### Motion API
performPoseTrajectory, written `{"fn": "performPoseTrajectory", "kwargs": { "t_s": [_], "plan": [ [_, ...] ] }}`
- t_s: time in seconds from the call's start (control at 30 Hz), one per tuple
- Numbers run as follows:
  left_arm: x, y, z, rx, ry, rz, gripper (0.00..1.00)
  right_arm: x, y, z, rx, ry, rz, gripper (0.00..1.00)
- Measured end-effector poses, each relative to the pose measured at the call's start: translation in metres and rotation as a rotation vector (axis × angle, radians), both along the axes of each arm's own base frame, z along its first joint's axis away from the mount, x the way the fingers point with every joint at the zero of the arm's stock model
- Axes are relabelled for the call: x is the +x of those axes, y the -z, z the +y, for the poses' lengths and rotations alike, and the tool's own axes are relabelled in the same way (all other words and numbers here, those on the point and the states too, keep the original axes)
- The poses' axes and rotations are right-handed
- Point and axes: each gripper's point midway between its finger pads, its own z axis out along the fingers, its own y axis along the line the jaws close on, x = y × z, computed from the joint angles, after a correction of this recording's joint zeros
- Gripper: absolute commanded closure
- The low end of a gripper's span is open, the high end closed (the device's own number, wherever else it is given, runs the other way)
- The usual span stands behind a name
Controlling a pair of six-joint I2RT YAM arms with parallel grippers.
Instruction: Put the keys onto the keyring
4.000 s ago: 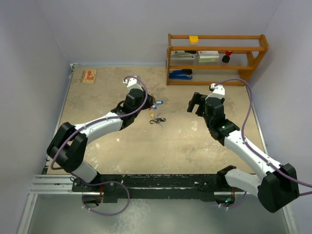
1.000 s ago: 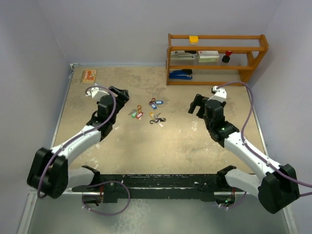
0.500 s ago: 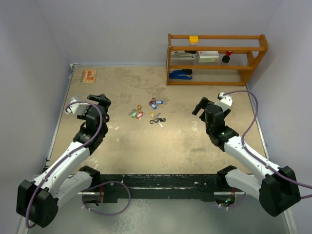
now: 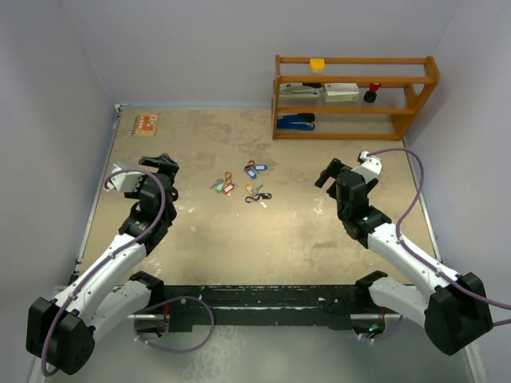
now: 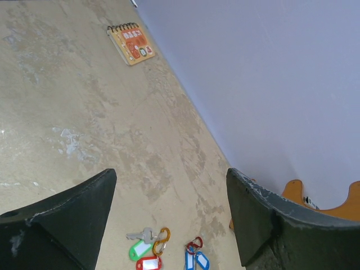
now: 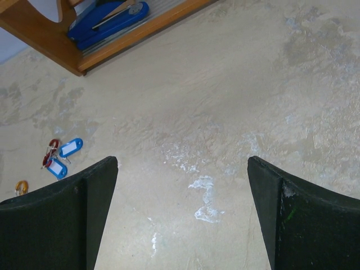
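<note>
The keys (image 4: 239,182) lie in a loose cluster mid-table. A silver key with a green tag (image 5: 140,247) and a red tag (image 5: 147,262) lie at an orange oval clip (image 5: 162,239). Two blue tags (image 5: 197,260) hang on a red clip (image 5: 194,244); these blue tags (image 6: 63,157) also show at the left of the right wrist view. A yellow and dark bunch (image 4: 257,194) lies beside them. Which piece is the keyring I cannot tell. My left gripper (image 4: 162,167) (image 5: 170,174) is open and empty, well left of the keys. My right gripper (image 4: 329,171) (image 6: 183,163) is open and empty, well right of them.
A wooden shelf (image 4: 355,96) stands at the back right with a blue stapler (image 6: 109,19) on its bottom level, plus boxes and a yellow block higher up. A small spiral notebook (image 5: 130,44) lies at the back left near the wall.
My left arm has swung left and back from the keys, its jaws opening wide. The right arm drew back slightly to the right. The keys stay on the table.
</note>
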Motion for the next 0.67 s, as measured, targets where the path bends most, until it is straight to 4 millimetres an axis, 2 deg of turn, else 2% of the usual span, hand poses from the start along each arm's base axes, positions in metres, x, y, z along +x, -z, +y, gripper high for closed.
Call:
{"fn": "performPoseTrajectory", "kwargs": {
  "t_s": [0.2, 0.47, 0.67],
  "plan": [
    [0.0, 0.0, 0.0, -0.015, -0.003, -0.008, 0.23, -0.001, -0.01, -0.001, 0.013, 0.001, -0.028, 0.0],
    [-0.003, -0.001, 0.0, -0.026, -0.001, -0.019, 0.22, -0.004, -0.009, -0.002, 0.009, 0.001, -0.02, 0.0],
    [-0.004, -0.001, 0.0, -0.029, 0.005, -0.015, 0.22, -0.005, -0.02, -0.006, 0.025, 0.019, -0.057, 0.0]
  ]
}}
